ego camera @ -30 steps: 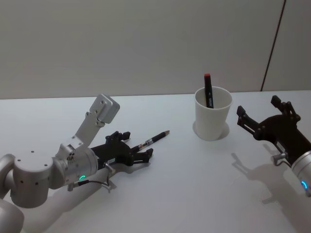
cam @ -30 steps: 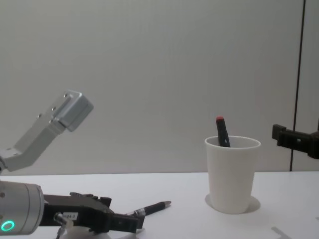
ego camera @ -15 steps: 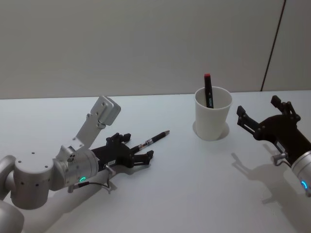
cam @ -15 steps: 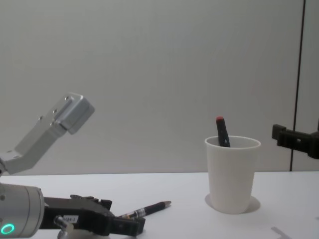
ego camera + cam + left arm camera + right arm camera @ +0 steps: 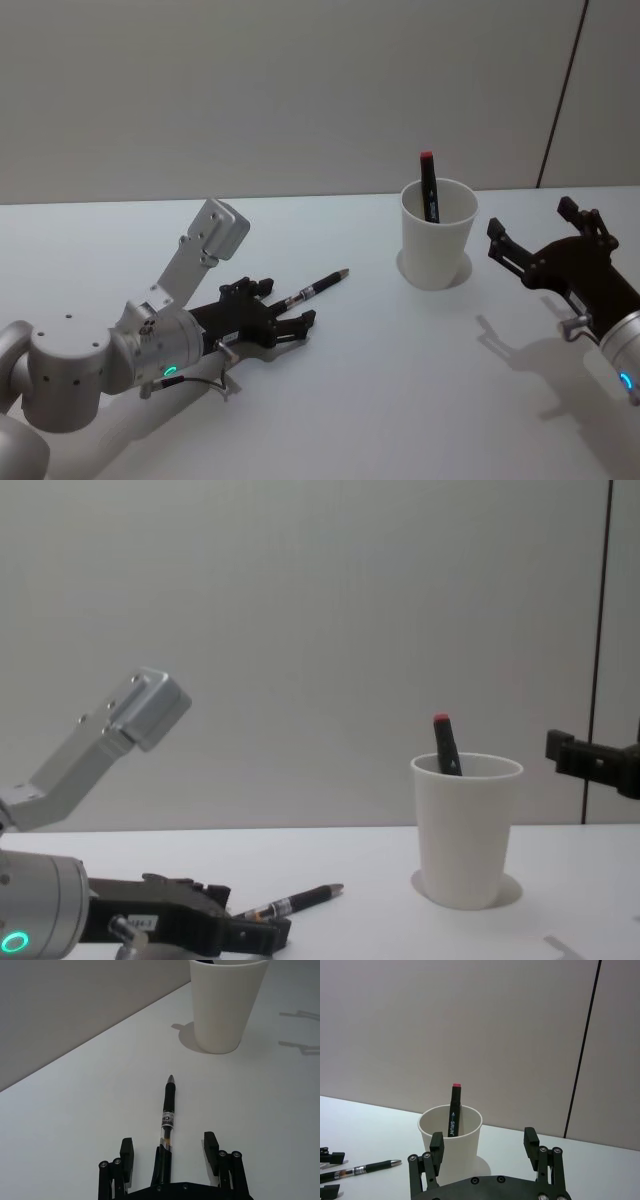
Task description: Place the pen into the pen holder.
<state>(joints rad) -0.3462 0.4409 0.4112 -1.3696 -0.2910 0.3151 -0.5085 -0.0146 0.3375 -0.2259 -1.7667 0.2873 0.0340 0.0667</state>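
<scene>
Plainly, on the white surface (image 5: 400, 400) the pen holder (image 5: 438, 245) stands with a red-capped marker (image 5: 429, 185) inside, the right claw (image 5: 531, 220) hovers spread near it, and the left claw (image 5: 168, 1142) lies low, fingers apart astride the pen (image 5: 169, 1105), seemingly to grasp it, with gaps clear from the left wrist view, not the head view.

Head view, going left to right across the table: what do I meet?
left gripper, open astride the pen's rear end → pen → pen holder → right gripper, open
</scene>
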